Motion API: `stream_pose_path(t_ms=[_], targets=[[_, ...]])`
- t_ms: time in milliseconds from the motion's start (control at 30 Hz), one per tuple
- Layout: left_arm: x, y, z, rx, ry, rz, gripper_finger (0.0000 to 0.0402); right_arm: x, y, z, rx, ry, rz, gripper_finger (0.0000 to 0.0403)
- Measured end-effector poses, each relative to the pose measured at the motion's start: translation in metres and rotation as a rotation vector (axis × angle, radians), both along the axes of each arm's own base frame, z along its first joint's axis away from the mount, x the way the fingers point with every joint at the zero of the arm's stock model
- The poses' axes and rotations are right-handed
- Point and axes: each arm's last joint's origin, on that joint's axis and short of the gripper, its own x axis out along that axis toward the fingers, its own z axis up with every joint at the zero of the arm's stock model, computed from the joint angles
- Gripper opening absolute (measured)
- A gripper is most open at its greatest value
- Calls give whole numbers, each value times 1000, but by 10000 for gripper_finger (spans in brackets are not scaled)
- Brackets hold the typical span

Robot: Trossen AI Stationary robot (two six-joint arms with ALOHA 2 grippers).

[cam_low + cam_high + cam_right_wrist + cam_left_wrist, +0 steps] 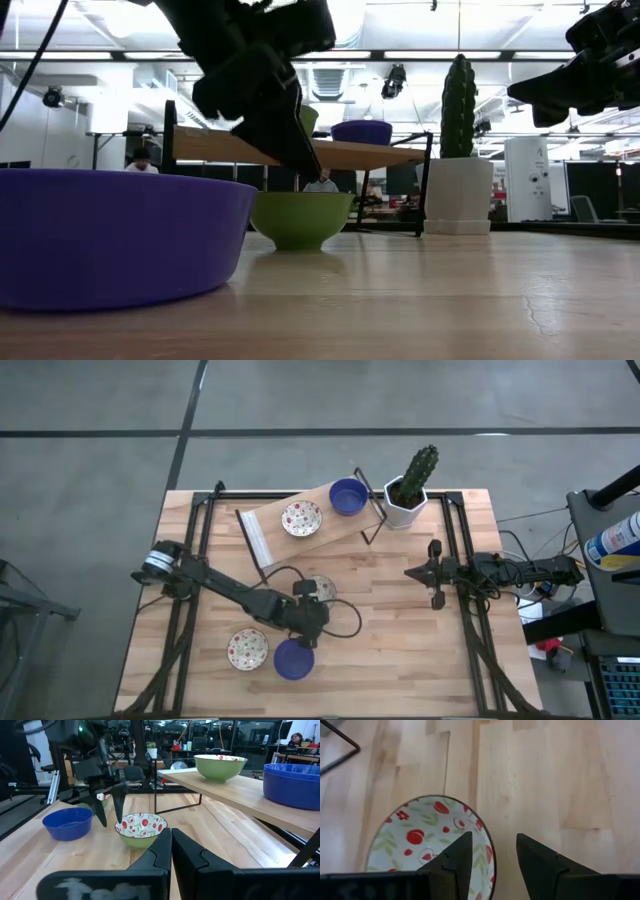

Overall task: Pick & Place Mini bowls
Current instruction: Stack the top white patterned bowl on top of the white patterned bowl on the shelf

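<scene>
Tabletop (pixel 400 630): wooden shelf (pixel 270 520) at rear carries one patterned bowl (pixel 301 518) and one blue bowl (pixel 347 496). Left claw (pixel 492 862) spread, straddling rim of patterned bowl (pixel 427 837) at centre. Right claw (pixel 171 845) pressed together, hovering at right, holding nothing.

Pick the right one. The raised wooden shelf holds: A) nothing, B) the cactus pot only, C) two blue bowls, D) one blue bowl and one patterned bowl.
D: in the high view a blue bowl and a patterned bowl sit on the shelf.
</scene>
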Motion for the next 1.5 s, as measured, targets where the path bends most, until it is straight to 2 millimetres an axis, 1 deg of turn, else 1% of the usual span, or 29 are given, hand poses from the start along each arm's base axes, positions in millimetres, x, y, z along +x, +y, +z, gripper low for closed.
stream_pose_path(t_ms=[200, 667, 767, 833, 1100, 1300, 1500], targets=[[1, 2, -4, -3, 16, 13, 147, 0, 0, 0, -1, 0, 0, 9], [2, 12, -24, 18, 115, 55, 145, 0, 0, 0, -1, 0, 0, 9], [2, 12, -24, 16, 115, 55, 130, 0, 0, 0, -1, 0, 0, 9], [2, 12, -24, 18, 116, 52, 112, 0, 0, 0, -1, 0, 0, 9], [3, 12, -23, 27, 117, 39, 12, 0, 0, 0, -1, 0, 0, 9], [7, 11, -15, 32, 107, 17, 7, 0, 0, 0, 0, 0, 0, 9], [13, 7, 6, 38, 106, 7, 4, 0, 0, 0, -1, 0, 0, 9]])
